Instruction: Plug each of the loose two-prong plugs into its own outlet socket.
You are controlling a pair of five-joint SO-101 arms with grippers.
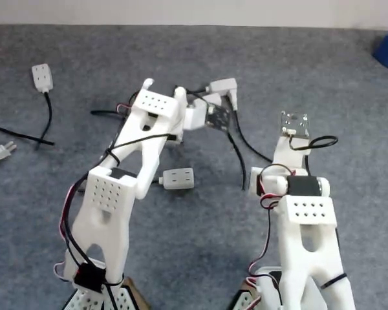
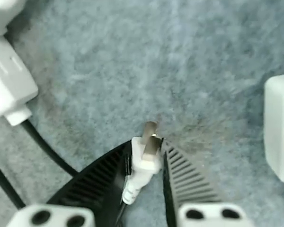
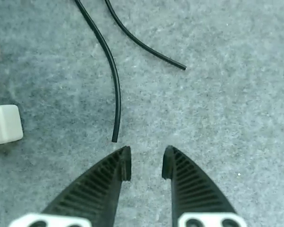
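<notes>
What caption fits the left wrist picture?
Left pincer holding a white two-prong plug over grey carpet.

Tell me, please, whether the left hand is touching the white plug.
Touching: the left wrist view shows the left hand clamped around the white plug.

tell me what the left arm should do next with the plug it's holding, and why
Probably swing the left gripper over to the white socket nearby and line the prongs up with its slots. The plug is clamped in that gripper, pointing at bare carpet, not yet in any socket.
</notes>
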